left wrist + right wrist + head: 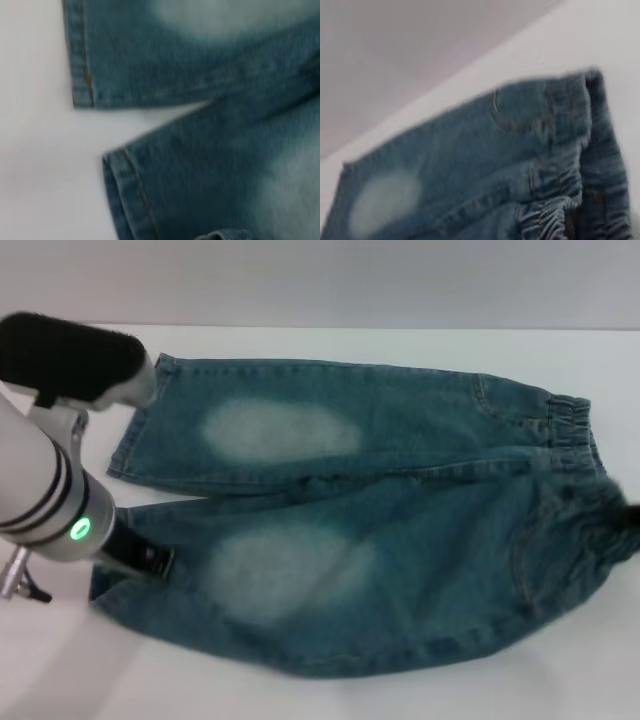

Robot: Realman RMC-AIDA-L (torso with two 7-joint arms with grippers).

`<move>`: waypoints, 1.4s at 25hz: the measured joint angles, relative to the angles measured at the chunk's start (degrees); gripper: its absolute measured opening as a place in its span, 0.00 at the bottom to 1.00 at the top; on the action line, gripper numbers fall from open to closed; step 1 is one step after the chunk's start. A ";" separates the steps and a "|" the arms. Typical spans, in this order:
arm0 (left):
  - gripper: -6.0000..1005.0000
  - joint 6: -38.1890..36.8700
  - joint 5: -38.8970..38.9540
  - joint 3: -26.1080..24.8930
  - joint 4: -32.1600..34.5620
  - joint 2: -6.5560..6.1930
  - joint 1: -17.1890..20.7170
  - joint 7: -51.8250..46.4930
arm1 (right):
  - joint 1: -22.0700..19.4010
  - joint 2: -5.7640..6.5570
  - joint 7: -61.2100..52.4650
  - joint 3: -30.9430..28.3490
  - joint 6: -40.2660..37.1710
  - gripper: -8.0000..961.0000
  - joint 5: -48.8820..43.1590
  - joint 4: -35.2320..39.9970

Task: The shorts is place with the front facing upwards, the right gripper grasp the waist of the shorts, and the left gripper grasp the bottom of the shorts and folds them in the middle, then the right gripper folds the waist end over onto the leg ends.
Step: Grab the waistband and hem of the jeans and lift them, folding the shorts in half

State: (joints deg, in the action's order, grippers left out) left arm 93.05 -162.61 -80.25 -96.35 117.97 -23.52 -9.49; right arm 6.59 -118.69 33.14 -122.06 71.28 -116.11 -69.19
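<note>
Left claw (135,558) at near leg hem (112,585).

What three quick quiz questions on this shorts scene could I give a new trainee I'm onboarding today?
1. True or false: the shorts are already folded in half.
2. At which end is the left gripper? A) waist B) near leg's hem C) off the table
3. Fill in: the waist lies on the robot's ____ side.

Key:
1. False; the near leg is still being lifted.
2. B, at the near leg's hem.
3. Right; the right gripper barely shows at the edge there.
</note>
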 joint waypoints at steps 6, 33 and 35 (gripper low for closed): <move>0.01 -10.52 -0.06 -2.98 -0.03 -0.03 2.19 1.62 | 1.98 0.02 6.72 -6.74 -0.52 0.02 7.28 3.55; 0.01 -41.74 6.76 -10.53 9.68 -0.02 1.84 7.52 | 10.09 0.81 22.80 -30.37 -4.16 0.02 32.99 32.83; 0.01 -42.17 7.48 -10.84 11.17 -0.02 0.85 8.49 | 10.84 0.94 22.75 -30.62 -6.05 0.02 32.84 33.62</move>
State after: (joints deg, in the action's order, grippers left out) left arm 50.88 -155.13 -91.09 -85.18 117.95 -22.67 -1.00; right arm 17.43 -117.74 55.89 -152.67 65.23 -83.28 -35.57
